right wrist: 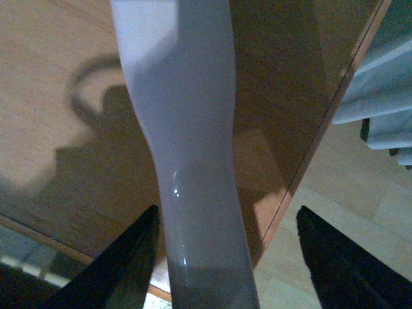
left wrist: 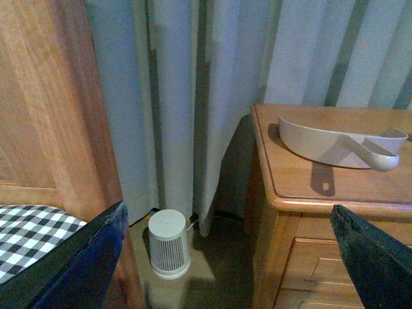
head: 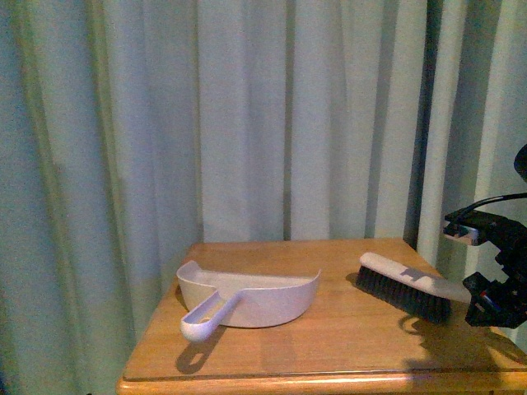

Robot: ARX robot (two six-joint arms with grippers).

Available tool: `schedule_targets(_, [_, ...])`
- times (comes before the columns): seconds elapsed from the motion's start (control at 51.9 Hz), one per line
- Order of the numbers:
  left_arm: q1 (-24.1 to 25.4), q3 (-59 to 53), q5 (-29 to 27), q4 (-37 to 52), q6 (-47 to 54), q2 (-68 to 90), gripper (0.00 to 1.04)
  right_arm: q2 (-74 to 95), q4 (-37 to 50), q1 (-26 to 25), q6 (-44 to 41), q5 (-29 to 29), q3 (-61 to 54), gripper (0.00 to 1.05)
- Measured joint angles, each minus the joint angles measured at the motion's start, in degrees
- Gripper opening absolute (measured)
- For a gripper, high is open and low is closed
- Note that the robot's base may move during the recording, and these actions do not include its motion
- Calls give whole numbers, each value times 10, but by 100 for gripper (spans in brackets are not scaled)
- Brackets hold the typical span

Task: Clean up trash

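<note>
Mostly cropped: R hand (head: 486,303) straddles brush (head: 403,284) (unclamped).

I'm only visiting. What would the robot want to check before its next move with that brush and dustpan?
1. Brush handle lies between the right gripper fingers: ok.
2. Right gripper shut on the handle: not ok, its jaws are open.
3. Left gripper open and holding nothing: ok.
4. Dustpan resting on the table: ok.
5. Trash located: cannot tell, none shows in any view.
6. Bin standing on the floor beside the table: ok.
</note>
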Motion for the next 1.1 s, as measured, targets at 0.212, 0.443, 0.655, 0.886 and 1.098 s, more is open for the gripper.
schedule_targets(0.212, [0, 0, 0, 0, 0, 0, 97, 0, 6, 0, 6, -1, -14, 32])
schedule_targets(0.443, [0, 0, 0, 0, 0, 0, 97, -3, 25, 2, 10, -12, -47, 18])
schedule_targets(0.655, [0, 0, 0, 0, 0, 0, 97, -30, 54, 6, 14, -34, -86, 18])
schedule_targets(0.886, [0, 0, 0, 0, 0, 0, 97, -114, 132, 5, 74, -74, -127, 18])
schedule_targets(1.098, [0, 0, 0, 0, 0, 0, 97, -290, 232, -14, 147, -128, -238, 18])
